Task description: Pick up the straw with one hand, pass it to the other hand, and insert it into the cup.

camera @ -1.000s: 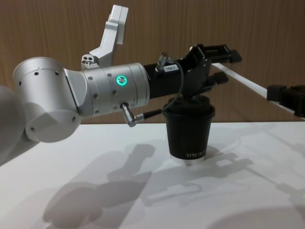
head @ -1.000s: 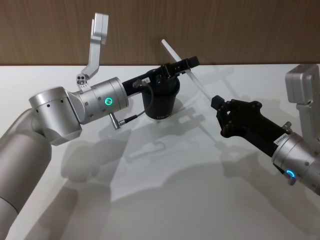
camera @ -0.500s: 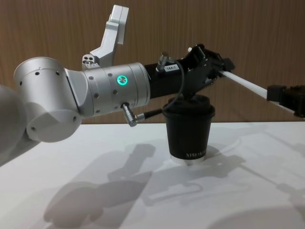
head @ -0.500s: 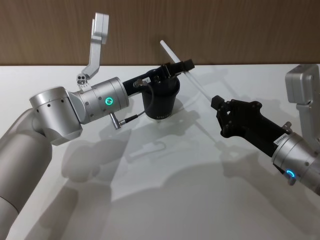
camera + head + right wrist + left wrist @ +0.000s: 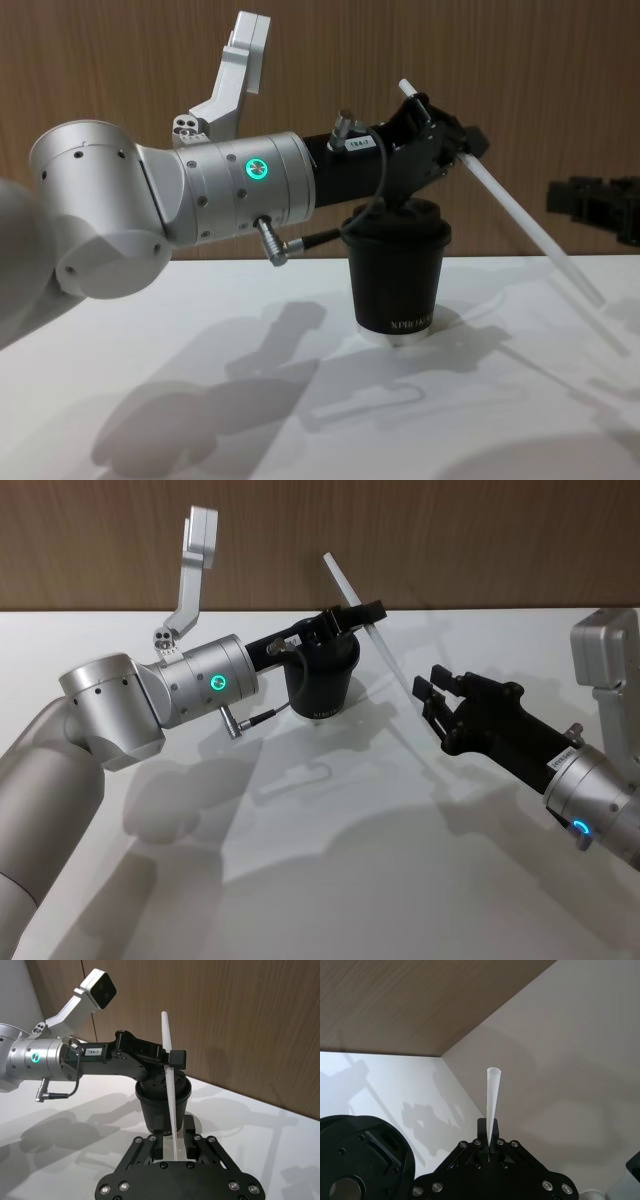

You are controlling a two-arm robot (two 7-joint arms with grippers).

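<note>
The white table (image 5: 330, 880) is lying bare from its near edge up past the middle, giving wide room between the two arms. The cup (image 5: 322, 685) is standing upright near the far edge, close to the wooden wall (image 5: 450, 540). The left gripper (image 5: 362, 613) is hanging just above the cup's lid, its jaws pinching tight on the straw (image 5: 385, 650) about a third of the way down from its top. The straw is slanting, its upper end pointing up toward the wall and its lower end running down toward the right edge, off the table. The right gripper (image 5: 428, 680) is waiting there with jaws parted, the straw's lower end passing between them unclamped. A thin black cable (image 5: 255, 718) is dangling beside the cup.
</note>
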